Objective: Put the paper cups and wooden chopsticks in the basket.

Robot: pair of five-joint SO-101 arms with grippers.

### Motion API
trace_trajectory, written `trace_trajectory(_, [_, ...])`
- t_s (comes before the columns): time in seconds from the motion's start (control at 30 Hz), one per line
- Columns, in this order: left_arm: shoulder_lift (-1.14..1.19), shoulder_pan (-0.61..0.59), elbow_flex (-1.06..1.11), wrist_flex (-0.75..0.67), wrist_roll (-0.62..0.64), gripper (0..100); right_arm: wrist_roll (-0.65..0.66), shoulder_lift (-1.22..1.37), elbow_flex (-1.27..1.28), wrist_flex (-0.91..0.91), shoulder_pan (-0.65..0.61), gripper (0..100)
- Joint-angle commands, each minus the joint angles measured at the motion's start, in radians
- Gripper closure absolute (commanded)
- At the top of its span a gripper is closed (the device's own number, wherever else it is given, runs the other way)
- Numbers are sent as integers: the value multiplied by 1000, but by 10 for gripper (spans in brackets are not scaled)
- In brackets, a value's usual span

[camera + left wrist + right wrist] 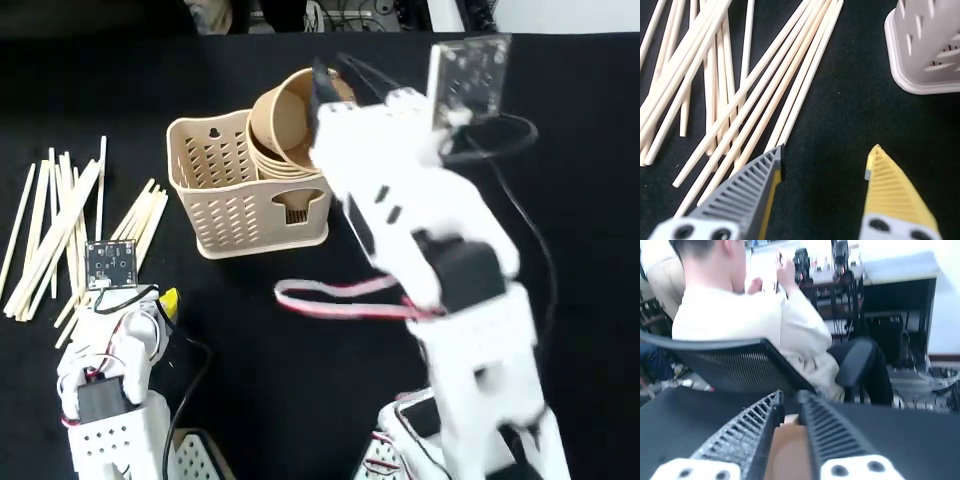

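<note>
We are finding the right gripper (322,88) in the upper centre of the high view, its jaws pinching the wall of a tan paper cup (283,116) that is tilting on its side above the rim of the beige perforated plastic basket (245,215). The right wrist view is bearing this out: the two ribbed fingers (825,435) are sitting close together with the cup wall between them. The cup is leaning over the stack of nested tan paper cups (272,165), which is standing in the right-hand half of the basket at centre frame. We are judging the step in hand to be seating this cup onto that stack. To do it well, we are advising that the arm turn the cup mouth-up and centre it over the stack before the jaws let go. A release at the present tilt is risking the cup rolling off the rim onto the black table (300,400). We are also advising a straight upward exit for the fingers, since a sideways pull is likely to drag the cup back out. The left gripper (827,150) is hanging low at the lower left of the high view, jaws spread and gripping nothing. It is just beside the pale wooden chopsticks (740,85), which are lying loose on the table at the left of the frame, apart from the basket. We are judging the chopstick part of the task as not yet begun.
</note>
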Motion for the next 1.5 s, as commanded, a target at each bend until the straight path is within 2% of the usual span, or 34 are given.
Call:
trace_trajectory(0.0, [-3,1,18,-11,-8,734,23,130,4,-121,-15,988])
trace_trajectory(0.17, [-3,1,18,-12,-8,733,26,229,1,-91,-14,987])
trace_trajectory(0.47, [-3,1,18,-12,-8,734,29,114,-15,-95,-20,986])
trace_trajectory(0.8, [-3,1,18,-11,-8,734,26,366,-24,-209,2,987])
trace_trajectory(1.07, [-3,1,18,-18,-8,733,26,216,-179,-18,8,987])
trace_trajectory(1.3, [-3,1,18,-18,-8,733,31,87,-199,147,28,985])
trace_trajectory(1.47, [-3,1,18,-18,-8,733,137,27,-163,252,92,986])
